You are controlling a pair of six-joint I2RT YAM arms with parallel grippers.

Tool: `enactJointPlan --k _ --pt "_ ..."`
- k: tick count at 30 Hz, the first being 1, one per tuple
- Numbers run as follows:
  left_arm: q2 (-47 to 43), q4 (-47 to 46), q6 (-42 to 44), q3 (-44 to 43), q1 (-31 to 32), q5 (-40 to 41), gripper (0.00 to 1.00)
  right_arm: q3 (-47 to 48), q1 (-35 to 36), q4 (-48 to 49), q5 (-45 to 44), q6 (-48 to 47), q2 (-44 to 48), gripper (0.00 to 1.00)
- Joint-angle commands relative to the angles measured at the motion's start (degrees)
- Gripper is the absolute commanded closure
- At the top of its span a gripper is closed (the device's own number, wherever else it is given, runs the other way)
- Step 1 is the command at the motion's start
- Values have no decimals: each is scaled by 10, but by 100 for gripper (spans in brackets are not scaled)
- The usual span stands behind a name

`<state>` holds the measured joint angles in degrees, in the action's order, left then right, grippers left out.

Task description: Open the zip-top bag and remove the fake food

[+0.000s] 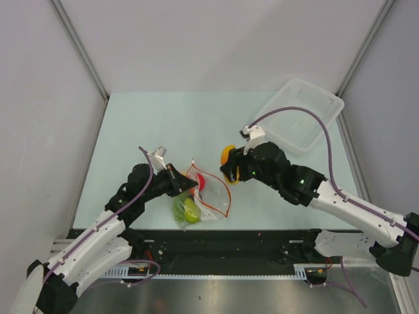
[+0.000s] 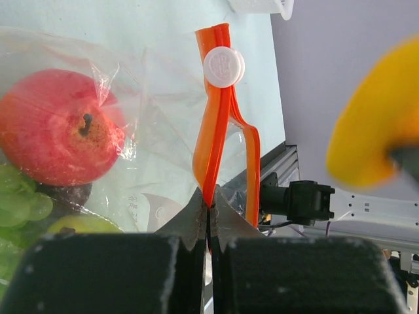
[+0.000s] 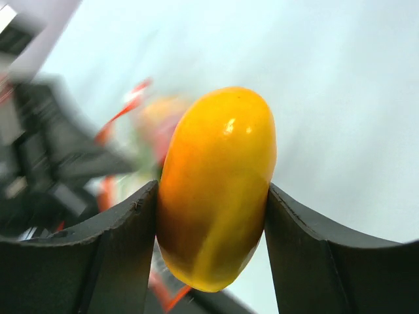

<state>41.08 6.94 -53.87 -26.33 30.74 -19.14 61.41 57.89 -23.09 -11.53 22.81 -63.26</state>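
The clear zip-top bag (image 1: 200,196) lies on the table near the front, its orange-red zip strip (image 2: 216,140) open in a loop. My left gripper (image 1: 175,180) is shut on the zip strip at the bag's mouth; it also shows in the left wrist view (image 2: 209,206). Inside the bag are a red apple (image 2: 59,127), green grapes (image 2: 16,203) and a yellow-green pear. My right gripper (image 1: 229,163) is shut on the orange-yellow oval fruit (image 3: 216,183) and holds it above the table, right of the bag.
A white mesh plastic basket (image 1: 302,114) stands at the back right of the table. Grey walls close in both sides. The black front rail runs along the near table edge.
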Motion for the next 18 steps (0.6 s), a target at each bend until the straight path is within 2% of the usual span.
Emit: enactJointPlan --k 1,5,6,8,9,12,16,18 --pt "-6 3 24 -28 -1 9 100 16 -112 -24 -108 -8 27 94" --pt "-13 4 17 -17 -1 4 100 5 -250 15 -117 3 24 96" --pt "-18 4 16 -15 -1 1 100 1 -308 36 -110 12 15 95" --pt "-22 5 15 -7 -1 -1 100 3 -367 67 -68 23 -4 95" --pt "-26 6 13 -5 -1 1 100 5 -424 79 -52 37 -14 95" --pt "-35 -3 0 7 -1 -9 100 38 -513 92 10 56 -86 95" --pt "-34 -15 -4 18 -1 -17 100 89 -571 95 56 51 -203 92" --pt "-34 -18 -5 21 -1 -16 100 112 -574 84 63 45 -236 90"
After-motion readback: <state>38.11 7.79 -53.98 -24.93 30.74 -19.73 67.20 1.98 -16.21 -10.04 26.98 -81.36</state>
